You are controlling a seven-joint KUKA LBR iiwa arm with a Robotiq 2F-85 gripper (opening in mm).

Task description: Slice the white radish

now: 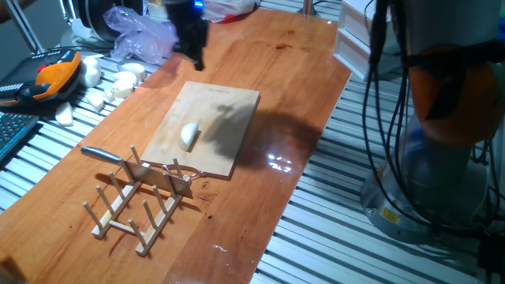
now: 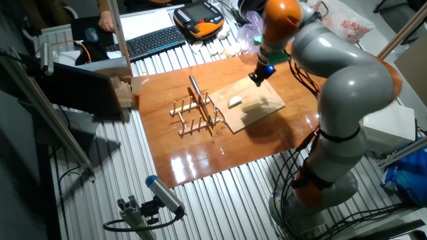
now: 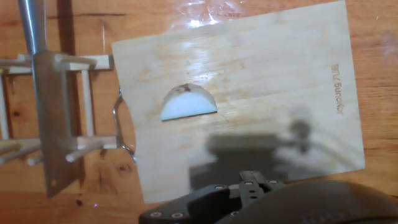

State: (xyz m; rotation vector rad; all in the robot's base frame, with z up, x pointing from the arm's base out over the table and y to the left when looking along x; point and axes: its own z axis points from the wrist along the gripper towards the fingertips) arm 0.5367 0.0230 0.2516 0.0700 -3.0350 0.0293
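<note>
The white radish (image 1: 189,134) is a small pale half-oval chunk lying on the wooden cutting board (image 1: 225,106), toward its near end. It also shows in the other fixed view (image 2: 235,101) and the hand view (image 3: 188,104). My gripper (image 1: 194,57) hangs in the air above the board's far left corner, well apart from the radish, and holds nothing that I can see. It also shows in the other fixed view (image 2: 257,78). In the hand view only its dark underside (image 3: 252,186) shows at the bottom edge, so I cannot tell how the jaws stand.
A knife (image 1: 106,155) rests across a wooden peg rack (image 1: 134,209) in front of the board; its blade shows in the hand view (image 3: 53,124). A pile of white chunks (image 1: 118,83), a plastic bag (image 1: 142,35) and an orange pendant (image 1: 55,77) lie at the far left.
</note>
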